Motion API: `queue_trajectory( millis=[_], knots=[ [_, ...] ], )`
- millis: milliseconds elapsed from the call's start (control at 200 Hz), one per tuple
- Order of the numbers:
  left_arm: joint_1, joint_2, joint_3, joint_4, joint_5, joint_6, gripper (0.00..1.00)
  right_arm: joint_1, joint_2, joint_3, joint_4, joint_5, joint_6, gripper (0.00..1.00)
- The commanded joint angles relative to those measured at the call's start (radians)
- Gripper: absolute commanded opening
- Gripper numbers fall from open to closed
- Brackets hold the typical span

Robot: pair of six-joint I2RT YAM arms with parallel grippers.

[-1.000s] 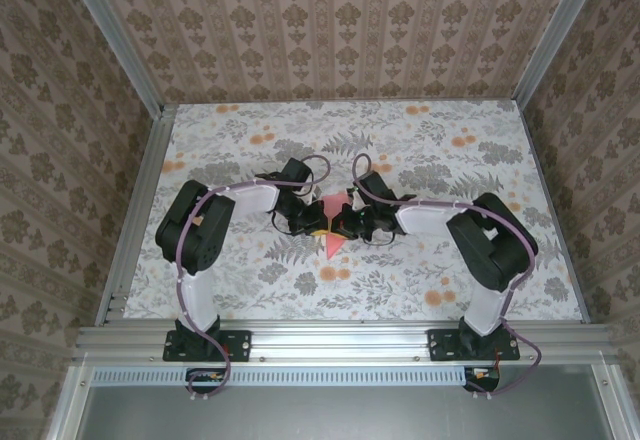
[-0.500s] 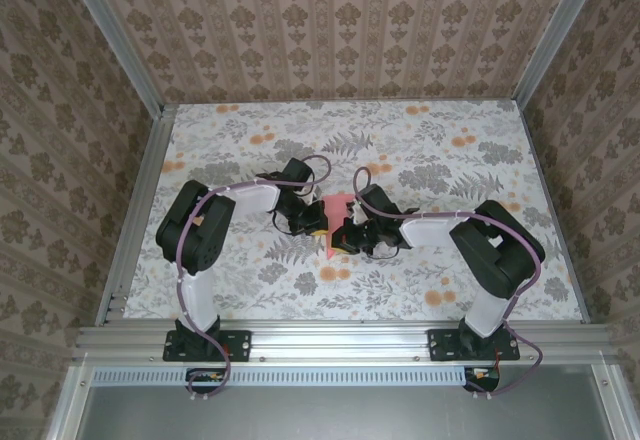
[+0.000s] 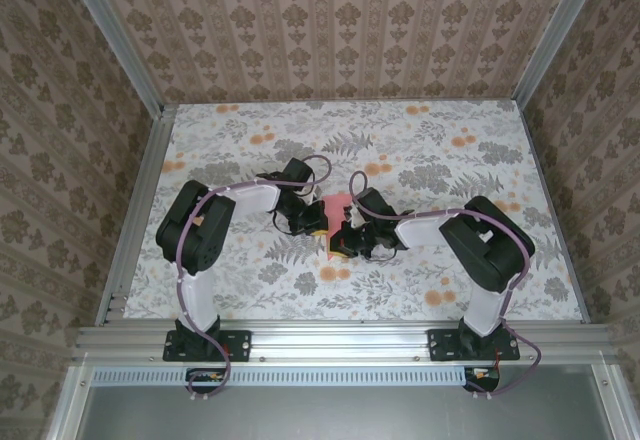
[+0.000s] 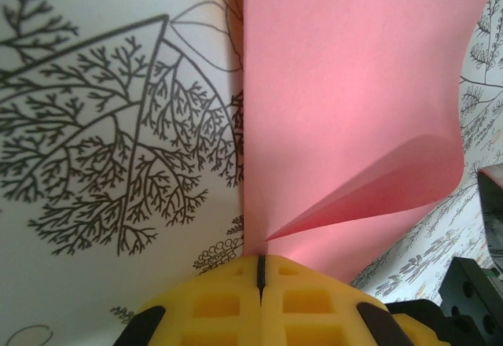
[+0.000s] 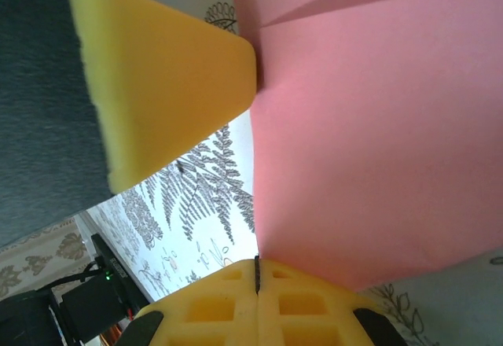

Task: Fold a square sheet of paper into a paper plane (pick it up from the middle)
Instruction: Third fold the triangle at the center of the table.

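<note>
Left pincer point(image 4: 259, 266) and right pincer point(image 5: 256, 267) pinch pink paper point(image 4: 346, 86)

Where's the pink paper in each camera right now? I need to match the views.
Top external: the pink paper lies at the table's centre, between the left gripper and the right gripper.
Left wrist: the pink paper takes up the upper right, curling down to the left gripper.
Right wrist: the pink paper takes up the right side, above the right gripper.
Shared landmark: the grey fern print, left of the paper in every view.
</note>
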Motion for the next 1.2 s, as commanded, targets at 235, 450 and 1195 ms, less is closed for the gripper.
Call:
queue_trajectory(
  millis=[235,450,1195],
  knots=[
    [-0.006,0.044,-0.024,-0.062,-0.101,0.003,0.01,0.012,0.046,0.012,0.018,-0.036,0.011,0.02],
    [-0.006,0.043,-0.028,-0.058,-0.099,-0.001,0.01,0.014,0.056,0.027,0.006,-0.029,0.005,0.02],
    [-0.005,0.033,-0.045,-0.046,-0.105,-0.016,0.00,0.060,-0.006,0.078,-0.155,0.039,-0.099,0.02]
  ],
)
